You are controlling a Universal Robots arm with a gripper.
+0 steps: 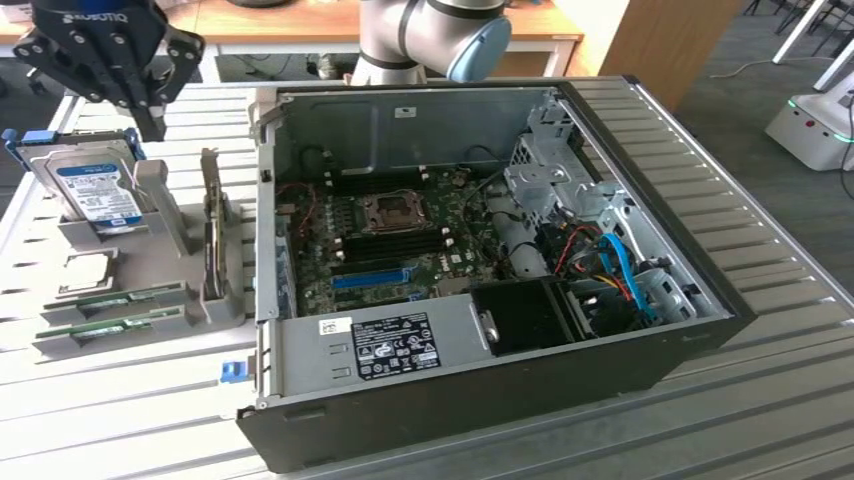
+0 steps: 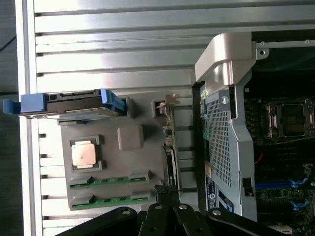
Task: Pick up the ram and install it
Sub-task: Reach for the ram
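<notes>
Black jointed links sit right up against the wrist camera, and they narrow to the black metal claw (image 2: 166,191). It is closed on nothing, tips together. In the exterior view the claw (image 1: 147,125) hangs high at the exterior view's left under the grey robot arm with its blue cap (image 1: 427,35), above the silver hard drive in blue rails (image 1: 96,190).

That drive (image 2: 74,101) stands in a grey moulded parts holder (image 1: 187,300). A square silver processor chip (image 1: 87,268) sits further along it. A dark upright expansion card (image 1: 214,230) stands on the side towards the case.

The ram is at the holder's far end from the claw and well apart from it. One long, narrow green circuit-board ram stick (image 1: 114,299) lies flat in its groove. A second green ram stick (image 1: 107,327) lies parallel just beside it. The wrist view has both, the first (image 2: 109,181) nearer the chip (image 2: 84,153) and the second (image 2: 109,200) beyond it. Each is a thin green strip under grey clips.

Everything rests on a pale ribbed metal table (image 1: 747,400). The open black computer case (image 1: 534,380) lies on its side there, its green motherboard facing up with a blue plastic slot (image 1: 371,275). Behind are a wooden desk (image 1: 307,20) and a grey floor, with a white machine (image 1: 814,120) at the exterior view's right.
</notes>
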